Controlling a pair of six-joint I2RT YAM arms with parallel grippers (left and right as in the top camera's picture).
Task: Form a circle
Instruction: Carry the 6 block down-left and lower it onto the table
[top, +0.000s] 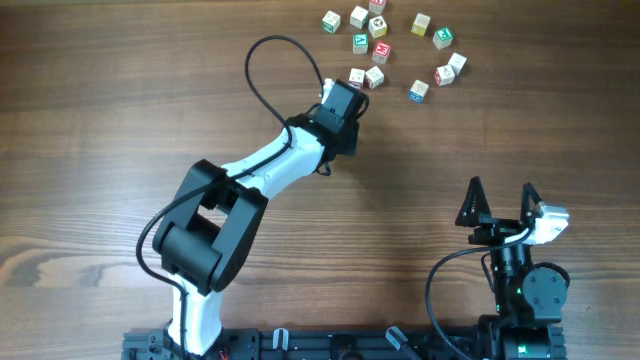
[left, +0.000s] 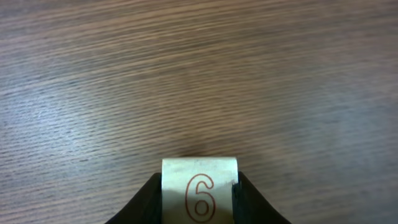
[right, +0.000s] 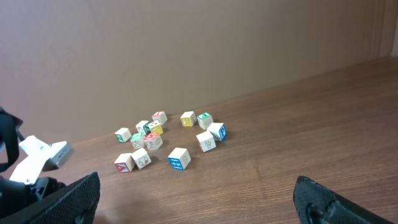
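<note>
The left gripper (left: 199, 194) is clamped on a white cube (left: 200, 175) marked with a red 6, seated between its fingertips. The right gripper (right: 199, 202) is spread wide and empty. Well ahead of it, left of centre, the other letter cubes (right: 178, 158) lie loosely clustered on the table (right: 298, 143).

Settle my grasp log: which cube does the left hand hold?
The red-6 cube, clamped in the left hand; the other cubes lie loose.
</note>
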